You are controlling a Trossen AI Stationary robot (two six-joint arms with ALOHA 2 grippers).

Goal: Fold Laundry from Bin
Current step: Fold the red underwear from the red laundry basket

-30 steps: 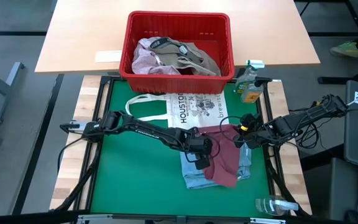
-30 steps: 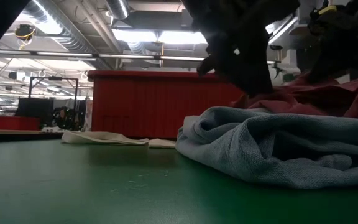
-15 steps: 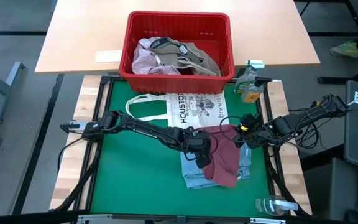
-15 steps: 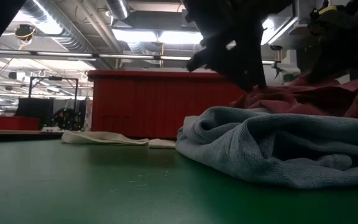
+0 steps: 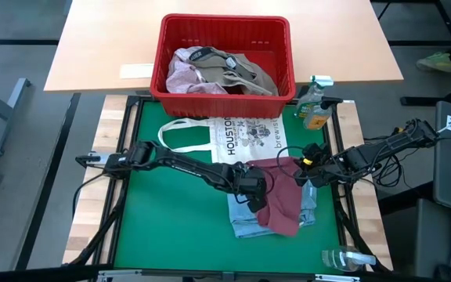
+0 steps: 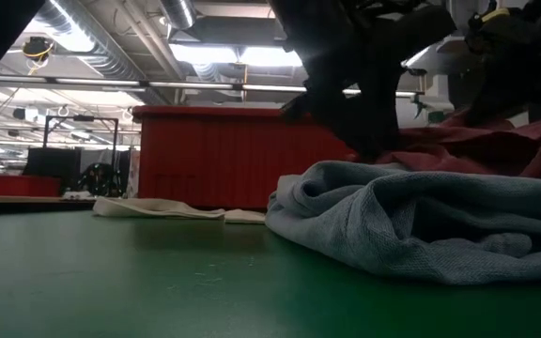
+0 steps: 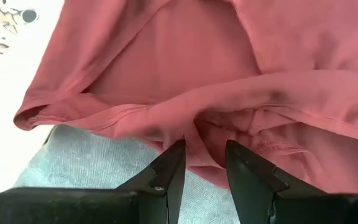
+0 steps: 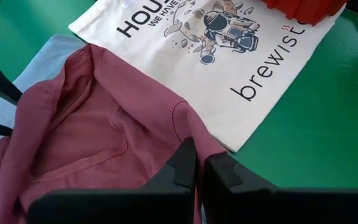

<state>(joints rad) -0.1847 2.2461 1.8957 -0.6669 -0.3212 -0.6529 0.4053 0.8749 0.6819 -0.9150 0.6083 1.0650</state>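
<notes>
A maroon garment (image 5: 284,202) lies crumpled on a light blue garment (image 5: 245,223), which is spread on the green mat (image 5: 171,227). My left gripper (image 5: 255,192) is part open at the maroon garment's left side, and my right gripper (image 5: 302,176) is shut on its far right edge. More laundry (image 5: 221,70), pale pink and khaki-grey, is heaped in the red bin (image 5: 225,17) at the far edge. In the low view the blue garment (image 6: 421,221) is bunched in front and the maroon cloth (image 6: 477,145) lies behind it. My left gripper holds its two fingers apart around a bunched fold of the maroon garment (image 7: 201,134), several layers thick. The fingers slant down from the table's left. The rest of the cloth lies slack on the blue garment (image 7: 86,162). My right gripper is shut on the maroon garment's edge (image 8: 194,134), coming slanting down from the table's right. The fingers hide the contact itself. The cloth spreads slack away from the fingers over the blue garment (image 8: 42,56).
A white tote bag (image 5: 245,137) printed "HOUSTON" lies flat between the bin and the garments. A spray bottle (image 5: 313,106) stands at the far right and a clear bottle (image 5: 347,258) lies at the near right. The mat's left half is bare.
My left gripper has rolled about its own axis while staying part open around the maroon fold. It has kept its place over the garments.
</notes>
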